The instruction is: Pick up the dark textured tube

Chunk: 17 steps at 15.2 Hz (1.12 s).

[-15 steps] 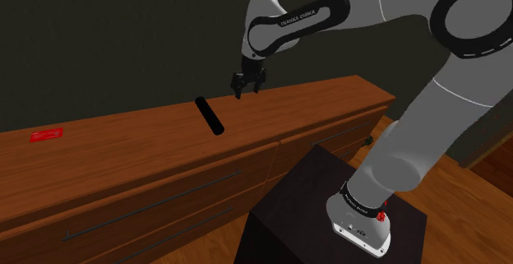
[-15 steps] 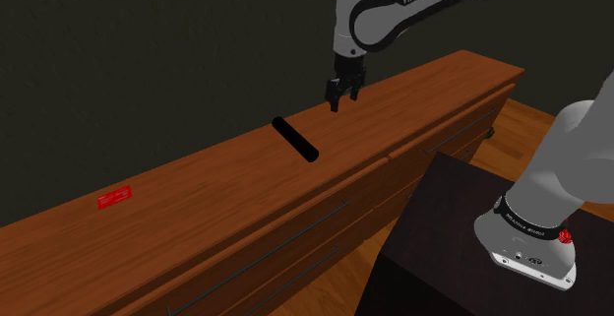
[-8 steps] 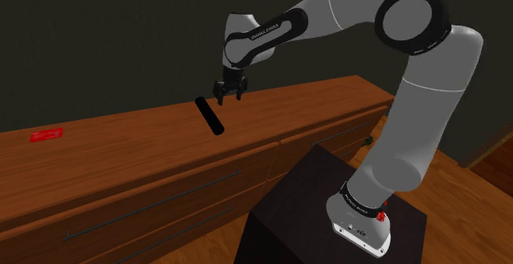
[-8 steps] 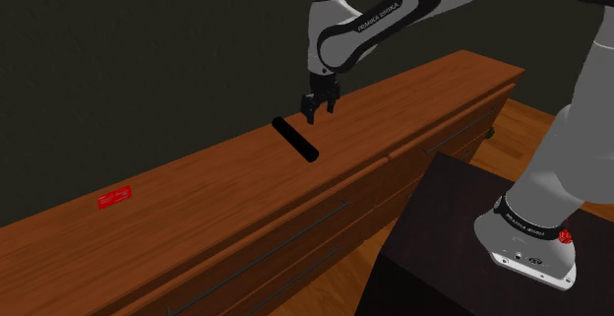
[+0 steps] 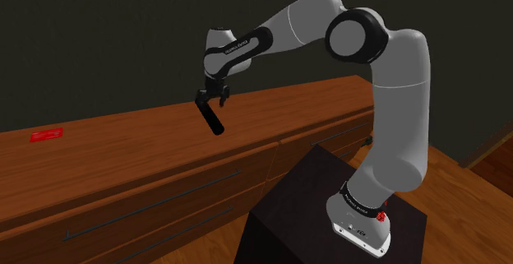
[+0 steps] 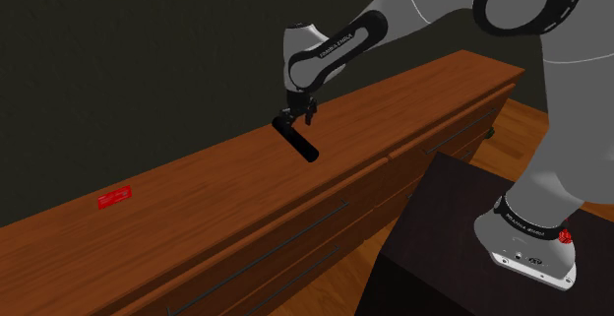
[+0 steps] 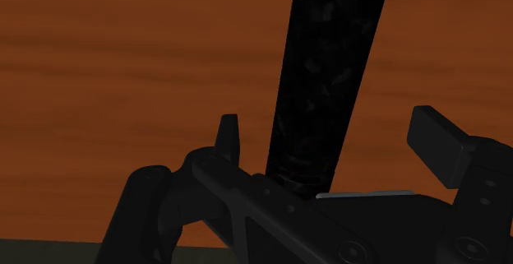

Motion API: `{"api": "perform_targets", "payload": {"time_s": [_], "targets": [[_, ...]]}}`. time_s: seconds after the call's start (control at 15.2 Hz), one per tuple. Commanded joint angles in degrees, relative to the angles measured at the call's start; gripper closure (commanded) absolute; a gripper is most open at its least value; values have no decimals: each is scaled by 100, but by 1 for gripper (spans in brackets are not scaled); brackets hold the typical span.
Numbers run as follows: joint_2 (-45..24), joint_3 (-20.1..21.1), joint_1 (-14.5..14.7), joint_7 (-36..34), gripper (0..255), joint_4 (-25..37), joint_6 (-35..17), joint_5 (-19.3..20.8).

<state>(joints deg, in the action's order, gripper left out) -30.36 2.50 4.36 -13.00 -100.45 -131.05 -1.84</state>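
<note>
The dark textured tube (image 5: 214, 119) (image 6: 299, 142) lies flat on the wooden dresser top (image 5: 123, 149) (image 6: 212, 191), running from the back edge toward the front. My black gripper (image 5: 211, 99) (image 6: 297, 119) hangs over the tube's far end, pointing down. In the wrist view the tube (image 7: 329, 73) runs out from between the two fingers (image 7: 228, 132), which stand apart on either side without touching it. The gripper (image 7: 333, 139) is open and holds nothing.
A small red flat card (image 5: 47, 134) (image 6: 114, 199) lies on the dresser far toward the shoulder view's left. The dresser has long drawers with thin handles. A dark wall rises behind it. The dark stand (image 5: 304, 196) sits on a wooden floor in front.
The arm has swung toward the shoulder view's left and dropped, carrying the gripper from the bare dresser top to just above the tube's far end. The tube has not moved.
</note>
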Motion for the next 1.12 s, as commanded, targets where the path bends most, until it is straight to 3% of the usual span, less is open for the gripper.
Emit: {"api": "perform_targets", "payload": {"time_s": [0.0,0.59,0.66,1.06], "targets": [[-283,9,14,-14,0,283,-2,-10],[-662,5,19,1,0,262,-401,-7],[-662,4,17,5,255,266,-397,-8],[-664,5,19,2,255,266,-399,-7]]}}
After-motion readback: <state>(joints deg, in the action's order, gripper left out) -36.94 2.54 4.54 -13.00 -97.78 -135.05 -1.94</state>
